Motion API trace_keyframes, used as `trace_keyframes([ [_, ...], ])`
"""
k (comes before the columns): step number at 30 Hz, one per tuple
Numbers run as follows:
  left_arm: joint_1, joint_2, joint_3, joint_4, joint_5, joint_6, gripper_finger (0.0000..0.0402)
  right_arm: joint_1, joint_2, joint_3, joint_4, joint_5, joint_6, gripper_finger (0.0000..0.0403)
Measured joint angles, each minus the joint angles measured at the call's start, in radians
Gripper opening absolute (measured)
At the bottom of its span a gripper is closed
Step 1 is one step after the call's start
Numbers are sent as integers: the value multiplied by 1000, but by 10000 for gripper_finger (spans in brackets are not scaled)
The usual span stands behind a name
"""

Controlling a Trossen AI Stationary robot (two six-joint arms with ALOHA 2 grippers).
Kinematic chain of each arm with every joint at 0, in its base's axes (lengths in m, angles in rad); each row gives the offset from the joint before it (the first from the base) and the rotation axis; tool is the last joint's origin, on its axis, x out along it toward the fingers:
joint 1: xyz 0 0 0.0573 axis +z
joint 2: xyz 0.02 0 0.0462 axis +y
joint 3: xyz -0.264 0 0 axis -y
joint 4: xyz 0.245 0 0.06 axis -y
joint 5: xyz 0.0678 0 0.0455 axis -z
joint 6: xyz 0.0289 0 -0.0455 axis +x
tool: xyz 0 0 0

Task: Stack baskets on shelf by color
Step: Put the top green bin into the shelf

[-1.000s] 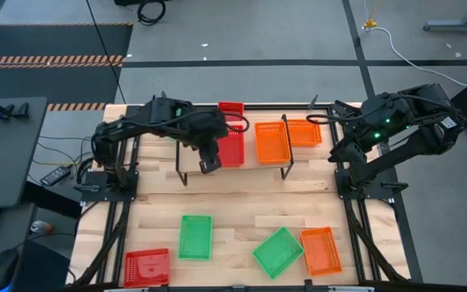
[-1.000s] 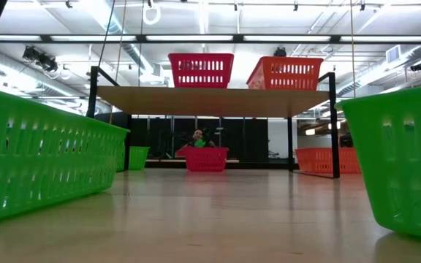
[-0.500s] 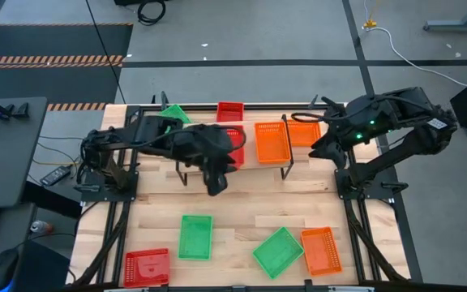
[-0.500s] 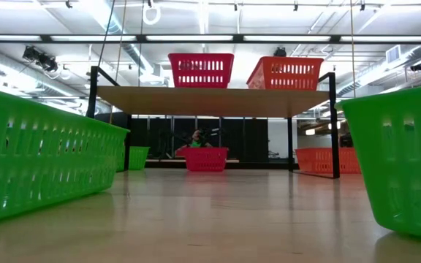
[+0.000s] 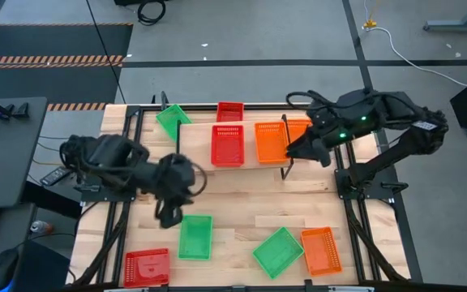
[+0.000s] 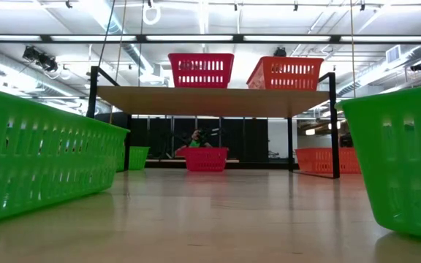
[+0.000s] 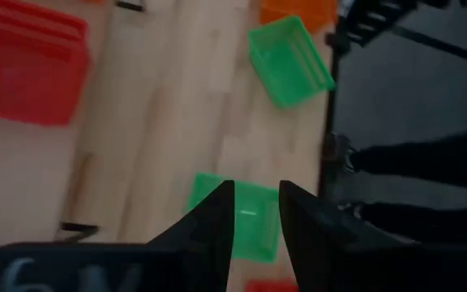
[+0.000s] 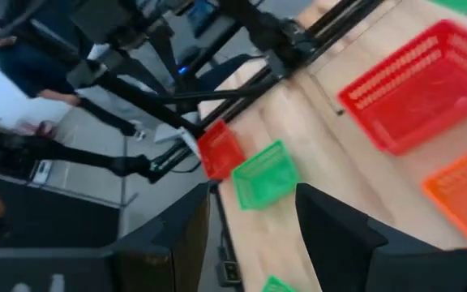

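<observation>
The shelf (image 5: 193, 158) carries a red basket (image 5: 226, 144) and an orange basket (image 5: 271, 140), each resting on its bottom; both also show in the low view, the red basket (image 6: 201, 70) and the orange basket (image 6: 285, 73). My left gripper (image 5: 167, 215) is open and hovers just beyond a green basket (image 5: 195, 237) near the table's front left; in the left wrist view the green basket (image 7: 205, 199) lies under my left gripper (image 7: 256, 219). My right gripper (image 5: 294, 152) is open at the shelf's right end, beside the orange basket, and also shows in its wrist view (image 8: 254, 235).
Behind the shelf lie a green basket (image 5: 173, 122), a red basket (image 5: 230, 111) and an orange basket (image 5: 302, 130). Near the front edge lie a red basket (image 5: 146, 266), a second green basket (image 5: 279, 251) and an orange basket (image 5: 321, 250). A person stands beyond the table (image 8: 31, 65).
My left gripper has drawn back from the shelf, swinging toward the table's near-left until it hangs by the front green basket; the red basket stays on the shelf. My right gripper has moved left, toward the shelf's right end.
</observation>
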Motion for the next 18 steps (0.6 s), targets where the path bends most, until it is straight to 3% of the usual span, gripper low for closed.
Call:
trace_keyframes([
  [6,-111,-3,0,1,-65,-30,105,14,56,0,-7,-61,58,190],
  [13,-141,-3,0,1,-56,-221,105,47,68,0,5,-160,25,190],
  [18,-163,-6,0,1,-123,-258,101,29,55,0,3,-177,-22,190],
])
